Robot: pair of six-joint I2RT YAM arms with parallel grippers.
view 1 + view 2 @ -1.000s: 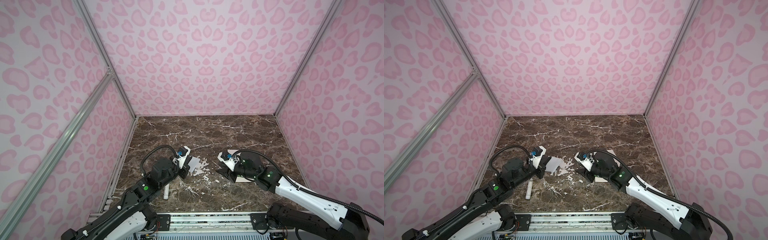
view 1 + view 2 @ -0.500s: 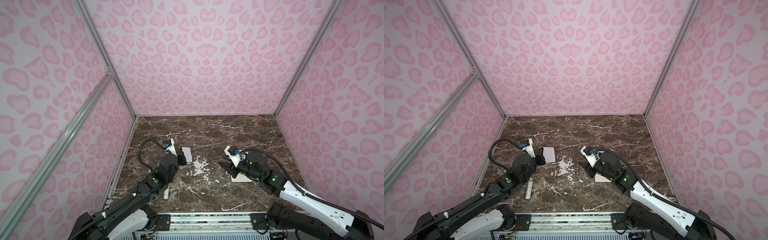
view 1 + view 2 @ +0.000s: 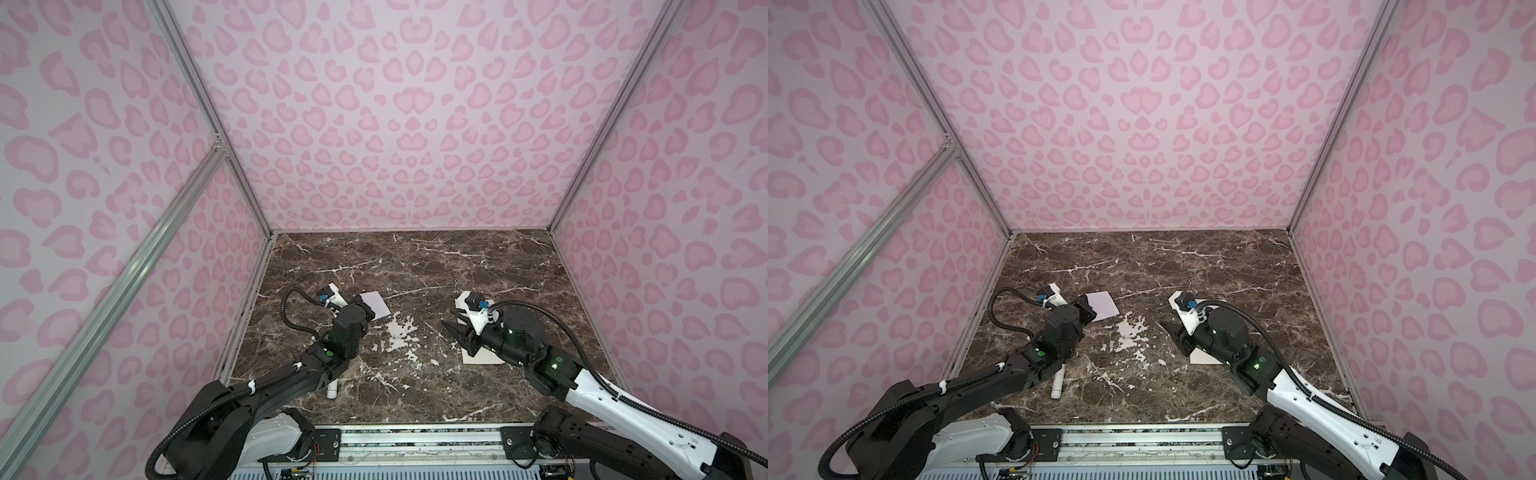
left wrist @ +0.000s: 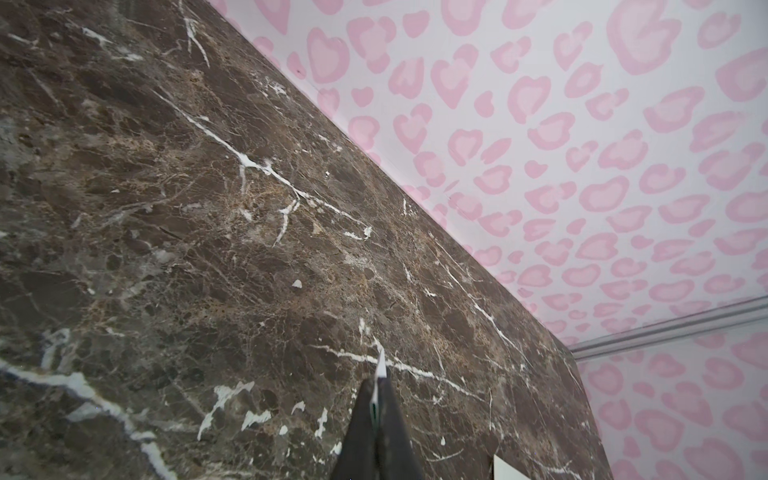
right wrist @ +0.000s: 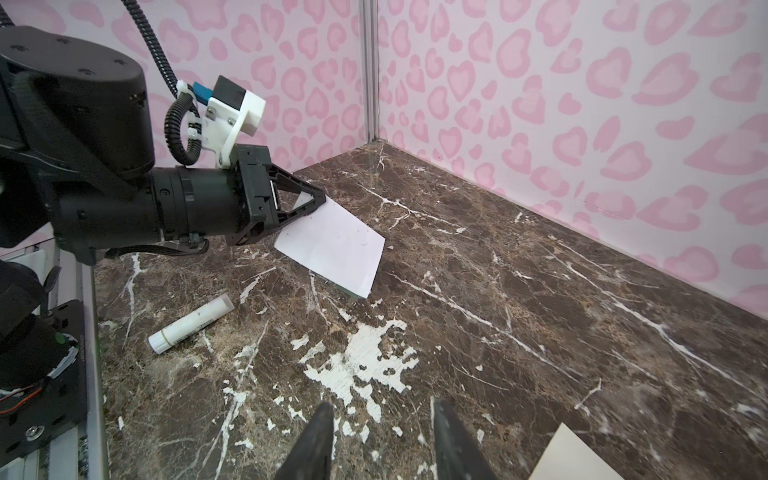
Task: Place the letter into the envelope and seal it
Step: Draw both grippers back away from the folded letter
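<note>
Cream envelope [image 5: 571,461] lies flat; just beside it we see our right gripper [image 5: 380,411], jaws apart, empty. Well left of the envelope, our left gripper [image 5: 318,204] clamps the tilted letter [image 5: 336,249] by one corner.

The left hand [image 5: 320,203] pinches one corner of the letter [image 5: 336,249], which slants down toward the bench [image 5: 498,291], a white stick [image 5: 191,323] lying nearby; the right hand [image 5: 382,405] is spread and empty, with the envelope [image 5: 569,457] corner just beside it.
</note>
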